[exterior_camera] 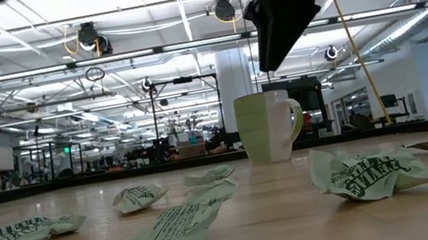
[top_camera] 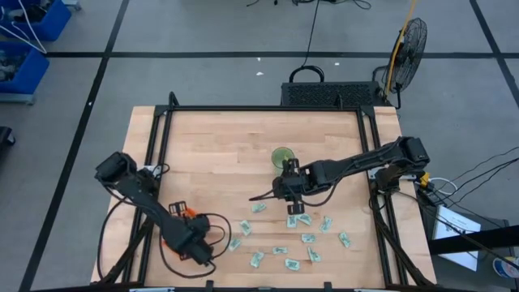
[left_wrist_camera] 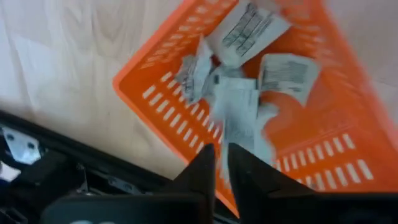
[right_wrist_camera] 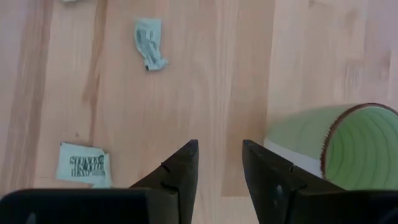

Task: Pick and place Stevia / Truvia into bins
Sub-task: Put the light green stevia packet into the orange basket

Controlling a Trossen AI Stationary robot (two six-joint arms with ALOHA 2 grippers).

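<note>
The left tool, nearly shut and empty over the orange basket, was opening, so the open right tool should drop straight onto a packet lying just beside it on the desk.

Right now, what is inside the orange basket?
The orange basket holds several Stevia sachets, white with dark print, lying in a loose pile. The left gripper hangs over its rim and covers part of it, so the exact count cannot be seen.
</note>
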